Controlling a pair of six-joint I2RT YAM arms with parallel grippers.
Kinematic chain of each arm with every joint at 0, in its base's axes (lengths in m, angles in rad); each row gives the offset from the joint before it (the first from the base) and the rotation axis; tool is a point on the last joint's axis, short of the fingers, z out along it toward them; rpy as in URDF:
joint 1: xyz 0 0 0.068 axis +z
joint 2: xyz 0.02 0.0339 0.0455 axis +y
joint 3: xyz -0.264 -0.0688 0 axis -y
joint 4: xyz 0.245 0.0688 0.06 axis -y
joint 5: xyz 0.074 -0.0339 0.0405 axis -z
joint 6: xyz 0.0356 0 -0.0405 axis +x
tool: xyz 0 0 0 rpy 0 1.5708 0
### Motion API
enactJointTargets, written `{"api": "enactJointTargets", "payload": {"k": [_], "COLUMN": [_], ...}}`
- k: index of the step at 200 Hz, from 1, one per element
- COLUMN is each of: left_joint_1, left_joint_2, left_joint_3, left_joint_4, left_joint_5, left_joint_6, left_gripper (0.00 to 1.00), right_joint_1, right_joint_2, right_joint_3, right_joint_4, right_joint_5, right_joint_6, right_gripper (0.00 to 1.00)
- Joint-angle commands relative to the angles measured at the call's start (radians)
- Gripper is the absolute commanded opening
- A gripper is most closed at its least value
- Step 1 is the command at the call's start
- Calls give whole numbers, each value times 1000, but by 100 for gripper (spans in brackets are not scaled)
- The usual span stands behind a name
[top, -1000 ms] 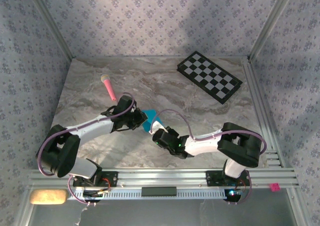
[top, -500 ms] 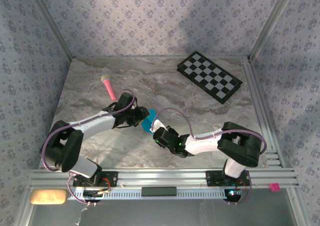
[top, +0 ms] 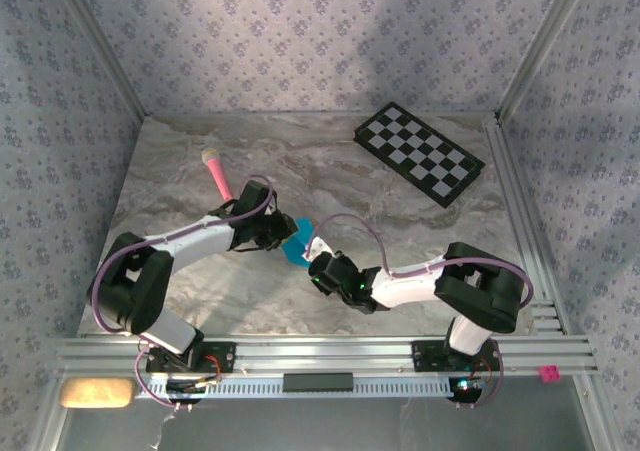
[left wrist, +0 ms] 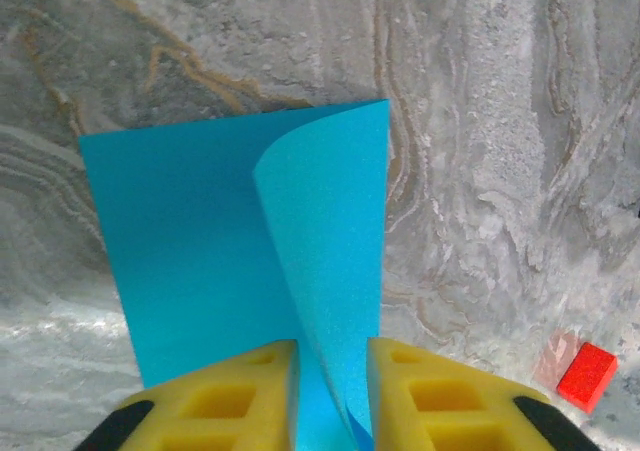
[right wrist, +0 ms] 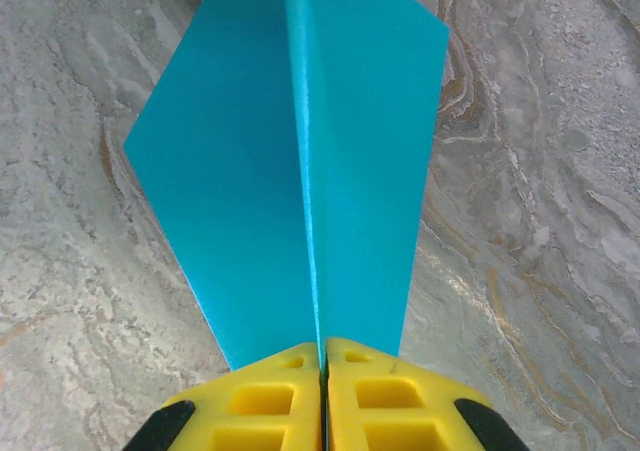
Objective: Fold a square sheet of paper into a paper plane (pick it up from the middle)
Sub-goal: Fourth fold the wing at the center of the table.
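centrally, both hands are at the blue sheet of paper [top: 295,243]: right hand [right wrist: 322,356] pinching its crease, left hand [left wrist: 332,371] closing on its curled flap.

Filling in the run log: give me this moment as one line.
stage: folding | paper: creased, between both arms | left gripper: closing on paper | right gripper: shut on paper

White-and-black arms [top: 190,241], purple cables, yellow jaws with black bases

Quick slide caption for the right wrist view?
Right gripper pinches the blue paper's raised centre crease above the marble table.
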Motion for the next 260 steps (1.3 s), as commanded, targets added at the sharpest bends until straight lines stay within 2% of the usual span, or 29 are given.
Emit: {"api": "enactJointTargets", "payload": {"k": [1, 26, 162, 260], "left_joint_1": [7, 7, 15, 42], "left_joint_2": [3, 3, 8, 37], "left_joint_3": [36, 37, 49, 87], "left_joint_4": [-50, -60, -57, -90], "left_joint_5": [6, 6, 47, 112], "left_joint_6": [18, 19, 32, 82], "left_gripper": [20, 12, 0, 0], "right_joint_1": [-9, -16, -23, -33], "right_joint_2": [-14, -20, -14, -16], "right_joint_3": [-16, -18, -10, -4], "right_joint_4": [14, 13, 5, 16], "right_joint_5": [4, 3, 15, -32], "right_joint_6": [20, 23, -21, -60], "right_gripper": [11, 13, 17, 14]}}
